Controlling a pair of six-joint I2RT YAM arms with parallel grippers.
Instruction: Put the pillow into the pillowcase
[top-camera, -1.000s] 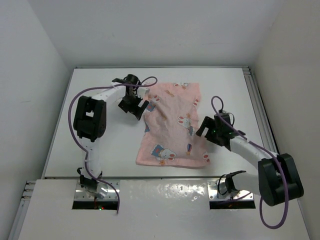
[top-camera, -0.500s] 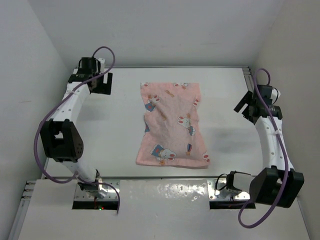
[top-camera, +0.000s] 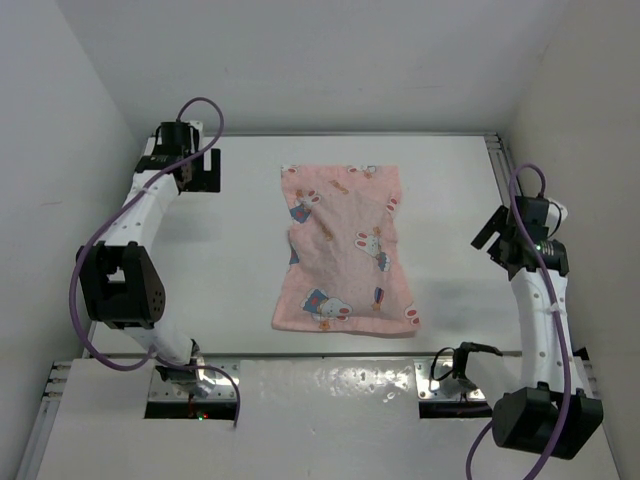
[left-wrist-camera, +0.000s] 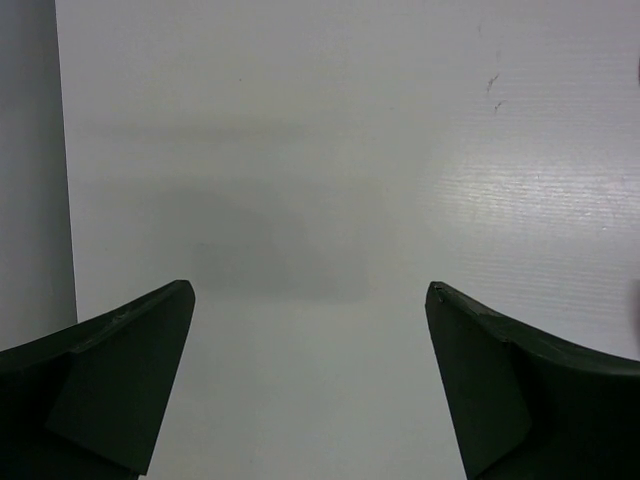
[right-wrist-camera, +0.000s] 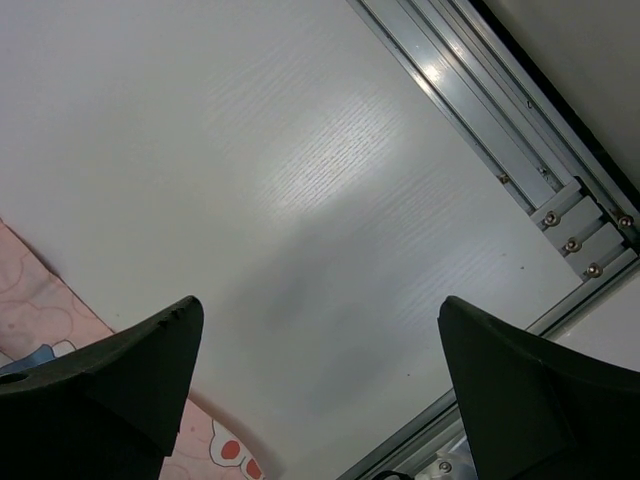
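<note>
Pillowcase (top-camera: 345, 250) lies rumpled at the middle of the table (top-camera: 230, 260), apart from the 2 arms. Left gripper (top-camera: 198, 168) hovers at the far left corner, jaws spread, holding nothing. Right gripper (top-camera: 497, 236) sits near the right rail (top-camera: 500, 170), likewise spread and empty.

Left claw (left-wrist-camera: 308, 292) spread wide above white table (left-wrist-camera: 300, 120).

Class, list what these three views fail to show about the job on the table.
1. Pillow: seen in no view; if inside, the pillowcase cloth hides it.
2. Pillowcase opening: top view, too small to tell which edge.
3. Right wrist view: most of the pillowcase cut off by the frame edge and the right gripper's finger.
</note>
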